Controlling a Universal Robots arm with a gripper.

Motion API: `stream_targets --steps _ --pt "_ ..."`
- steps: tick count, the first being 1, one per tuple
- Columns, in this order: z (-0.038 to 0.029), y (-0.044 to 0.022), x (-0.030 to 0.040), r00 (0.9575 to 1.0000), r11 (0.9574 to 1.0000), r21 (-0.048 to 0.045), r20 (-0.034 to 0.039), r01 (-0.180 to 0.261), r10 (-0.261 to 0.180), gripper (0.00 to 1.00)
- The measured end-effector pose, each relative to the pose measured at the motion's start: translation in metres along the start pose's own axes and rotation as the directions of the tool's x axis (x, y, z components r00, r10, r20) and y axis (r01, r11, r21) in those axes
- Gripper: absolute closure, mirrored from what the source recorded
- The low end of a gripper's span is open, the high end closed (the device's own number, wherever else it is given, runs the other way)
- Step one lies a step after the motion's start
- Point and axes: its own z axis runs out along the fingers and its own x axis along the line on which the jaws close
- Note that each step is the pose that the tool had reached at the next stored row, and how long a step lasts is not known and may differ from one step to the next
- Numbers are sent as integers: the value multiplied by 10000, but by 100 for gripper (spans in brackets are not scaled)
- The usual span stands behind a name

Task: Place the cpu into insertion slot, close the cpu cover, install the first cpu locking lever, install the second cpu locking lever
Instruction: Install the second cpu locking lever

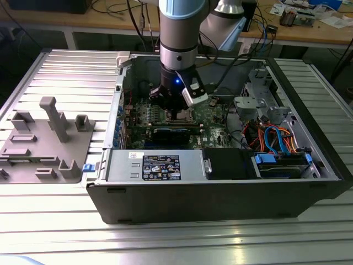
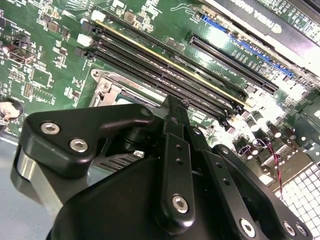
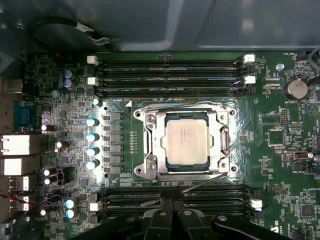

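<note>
- Exterior view: the arm reaches straight down into the open computer case, and the gripper hangs low over the green motherboard, walled in by the case rim, with a tangle of cables off toward the exterior view's right.
- On the table beside the case, at the exterior view's left, sits a grey fixture tray, well apart from the work.
- First wrist view: the cpu lies flat in the insertion slot, pale square centred in the frame.
- The cpu cover is down around the chip, its cut-out showing the silvery top.
- One thin locking lever juts out at a slant along the socket's edge, toward the fingers.
- Memory slots run close on both sides of the socket, so room there is tight.
- Gripper fingers are pressed together, nothing between them, tips poised just beside that slanted lever; contact is not clear.
- Second wrist view: the black fingers meet at the tip above the board.
</note>
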Motion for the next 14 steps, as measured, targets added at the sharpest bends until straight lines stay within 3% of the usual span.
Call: stream_targets --steps 10,14 --pt "44 -9 45 10000 10000 -19 -1 14 -14 89" --pt "67 -12 53 10000 10000 -97 -1 13 -13 89"
